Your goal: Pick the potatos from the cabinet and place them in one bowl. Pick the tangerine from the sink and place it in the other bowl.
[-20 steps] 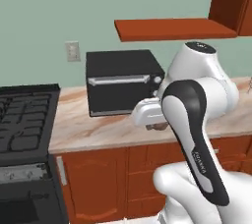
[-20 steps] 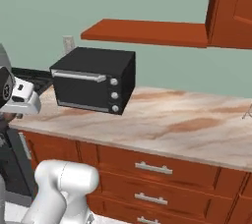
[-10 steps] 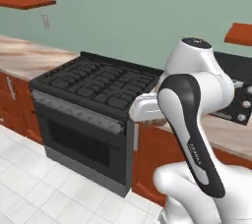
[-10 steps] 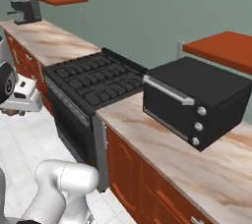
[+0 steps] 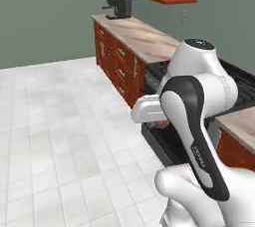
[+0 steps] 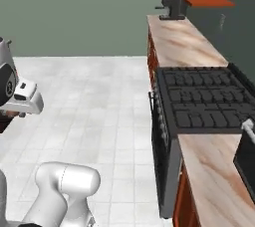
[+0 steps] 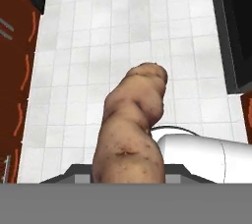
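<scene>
White floor tiles all around, stove [image 6: 204, 101] at 3 o'clock. gripper [image 7: 129, 181] is clamped on a potato [image 7: 131, 132], so it's mid-carry; next it needs to find the pale bowl.

Marble-look counter [image 5: 142, 37] along wall; dark coffee machine [image 5: 118, 7] standing at far end.

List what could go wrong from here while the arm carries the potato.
1. The potato sticks far out of the shut pincer, gripped only near its bottom end, so a base swing might tip or slip it.
2. Below it lies tiled floor, not counter; a drop would likely roll away.
3. The stove front is close, so turning could clip it.
</scene>
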{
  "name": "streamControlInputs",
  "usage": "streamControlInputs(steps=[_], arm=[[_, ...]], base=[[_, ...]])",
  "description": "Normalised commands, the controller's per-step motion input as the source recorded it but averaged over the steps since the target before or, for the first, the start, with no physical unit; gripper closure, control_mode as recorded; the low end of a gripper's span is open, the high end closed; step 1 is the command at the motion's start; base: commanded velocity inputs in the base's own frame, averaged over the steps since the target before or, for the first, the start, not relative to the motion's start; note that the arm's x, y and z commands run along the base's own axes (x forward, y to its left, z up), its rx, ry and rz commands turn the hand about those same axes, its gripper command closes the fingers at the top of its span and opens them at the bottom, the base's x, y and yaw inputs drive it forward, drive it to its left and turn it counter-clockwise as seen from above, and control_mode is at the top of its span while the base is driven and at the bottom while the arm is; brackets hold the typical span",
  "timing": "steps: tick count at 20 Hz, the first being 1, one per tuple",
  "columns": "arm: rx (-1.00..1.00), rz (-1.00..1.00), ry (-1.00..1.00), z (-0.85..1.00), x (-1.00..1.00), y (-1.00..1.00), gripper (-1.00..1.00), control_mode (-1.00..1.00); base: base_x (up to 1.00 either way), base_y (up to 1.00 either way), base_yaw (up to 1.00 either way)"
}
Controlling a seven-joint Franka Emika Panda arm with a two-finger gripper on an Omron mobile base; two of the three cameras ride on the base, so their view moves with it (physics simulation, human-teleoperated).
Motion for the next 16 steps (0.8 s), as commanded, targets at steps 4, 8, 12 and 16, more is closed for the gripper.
streamControlInputs(steps=[4,8,12,16], arm=[[0.00,0.00,0.00,0.00,0.00,0.00,1.00,1.00],[0.00,0.00,0.00,0.00,0.00,0.00,1.00,1.00],[0.00,0.00,0.00,0.00,0.00,0.00,1.00,1.00],[0.00,0.00,0.00,0.00,0.00,0.00,1.00,1.00]], base=[[0.00,0.27,1.00],[0.00,0.37,1.00],[0.00,0.45,0.98],[0.06,0.42,0.94]])
